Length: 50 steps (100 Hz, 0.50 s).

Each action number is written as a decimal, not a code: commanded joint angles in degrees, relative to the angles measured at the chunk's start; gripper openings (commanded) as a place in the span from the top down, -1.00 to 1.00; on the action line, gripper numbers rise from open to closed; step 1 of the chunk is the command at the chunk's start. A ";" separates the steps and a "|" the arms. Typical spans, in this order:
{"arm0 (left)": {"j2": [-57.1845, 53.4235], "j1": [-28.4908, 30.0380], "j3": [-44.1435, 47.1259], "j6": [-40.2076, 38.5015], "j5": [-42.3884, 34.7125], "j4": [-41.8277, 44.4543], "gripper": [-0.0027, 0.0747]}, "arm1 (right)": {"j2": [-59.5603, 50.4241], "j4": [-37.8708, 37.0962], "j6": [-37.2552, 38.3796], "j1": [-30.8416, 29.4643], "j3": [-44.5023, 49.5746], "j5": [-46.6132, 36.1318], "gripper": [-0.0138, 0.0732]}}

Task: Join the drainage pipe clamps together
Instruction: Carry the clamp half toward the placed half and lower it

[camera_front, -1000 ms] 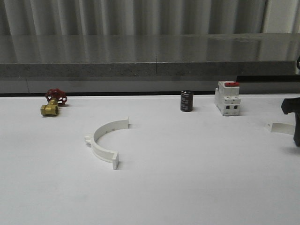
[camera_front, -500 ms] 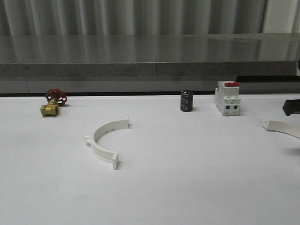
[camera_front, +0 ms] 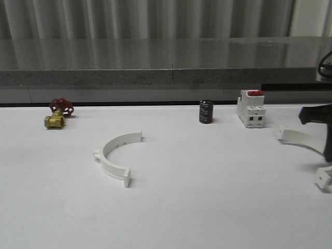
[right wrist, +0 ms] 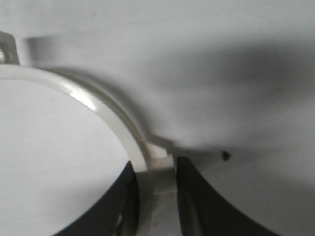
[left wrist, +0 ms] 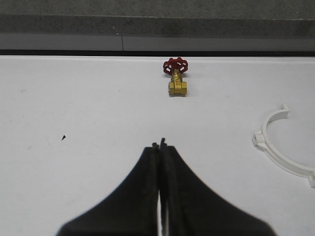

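One white half-ring drainage pipe clamp (camera_front: 115, 156) lies on the table left of centre, its open side facing right; the left wrist view also catches this clamp (left wrist: 273, 150). The second clamp (camera_front: 299, 138) is at the far right, with my right gripper (camera_front: 327, 149) shut on the middle of its arc. In the right wrist view the black fingers (right wrist: 197, 196) press both sides of that clamp (right wrist: 101, 105), and my right gripper (right wrist: 156, 169) holds its rib. My left gripper (left wrist: 159, 145) is shut and empty, hovering over bare table short of the valve.
A brass valve with a red handwheel (camera_front: 58, 113) sits at the back left. A black cylinder (camera_front: 206, 112) and a white breaker with a red top (camera_front: 251, 108) stand at the back right. A grey ledge (camera_front: 155, 77) runs behind the white table.
My right gripper has carried its clamp leftward into view; more of the arc and its near tab end now show. The left clamp and left gripper have not moved.
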 commanded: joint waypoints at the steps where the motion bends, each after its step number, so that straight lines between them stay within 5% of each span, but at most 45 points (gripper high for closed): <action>1: 0.06 0.05 -1.72 -0.09 -4.06 -0.31 0.98 | -4.76 1.00 1.67 3.31 -1.47 -2.49 0.48; 50: 0.06 0.05 -1.72 -0.09 -4.06 -0.31 0.98 | -1.17 0.72 21.08 24.13 -13.91 1.17 0.48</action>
